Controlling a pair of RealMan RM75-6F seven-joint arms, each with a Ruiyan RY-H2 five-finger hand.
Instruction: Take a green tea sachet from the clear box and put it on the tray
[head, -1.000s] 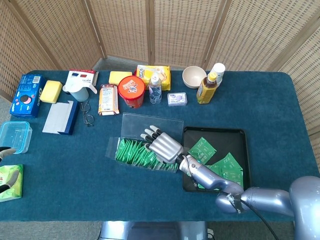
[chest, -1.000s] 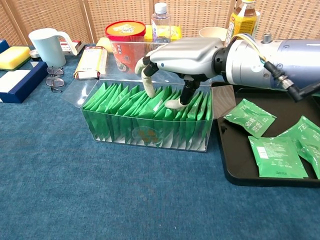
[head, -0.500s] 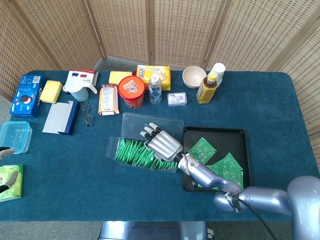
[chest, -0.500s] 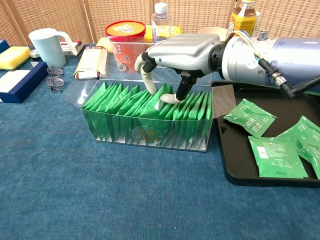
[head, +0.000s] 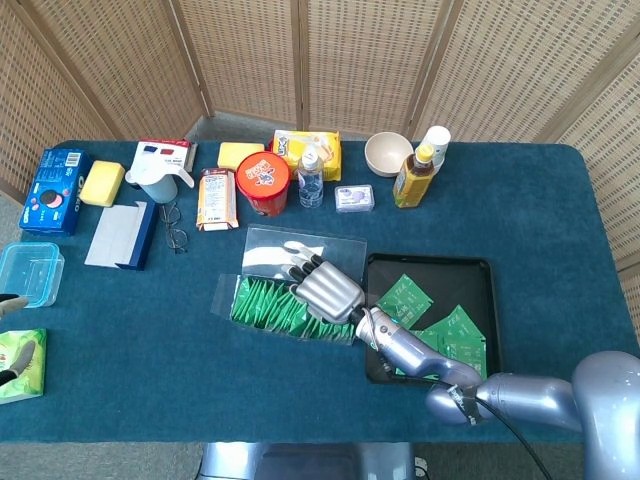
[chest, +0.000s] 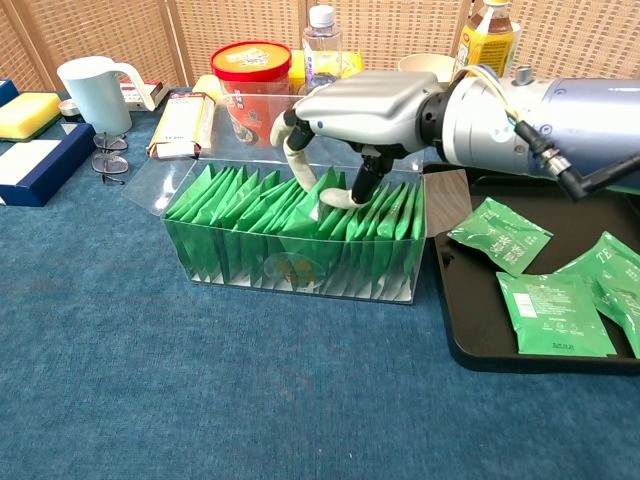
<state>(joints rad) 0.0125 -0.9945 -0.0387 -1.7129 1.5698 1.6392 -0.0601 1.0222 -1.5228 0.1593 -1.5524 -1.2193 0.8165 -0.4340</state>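
A clear box (chest: 205, 262) holds a row of upright green tea sachets (chest: 235, 205); in the head view the box (head: 227, 296) lies at table centre. My right hand (chest: 370, 105) reaches into the box from the right. A finger and the thumb pinch the top of one green tea sachet (chest: 318, 192), which stands slightly above the row. From the head, the right hand (head: 325, 288) covers the box's right half. The black tray (chest: 480, 335) sits right of the box with several sachets (chest: 500, 235) lying in it. Only fingertips of my left hand (head: 12, 302) show at the far left edge, apart and holding nothing.
Along the back stand a red tub (head: 263, 180), a water bottle (head: 310, 175), a white bowl (head: 388, 152), a yellow drink bottle (head: 415, 175) and a snack box (head: 216, 198). At the left are a white jug (head: 158, 180), glasses (head: 175, 228), a blue box (head: 55, 190) and a clear container (head: 28, 272).
The right hand's thumb and finger have closed in on one sachet, and its top still stands a little above the row. The left hand has not moved.
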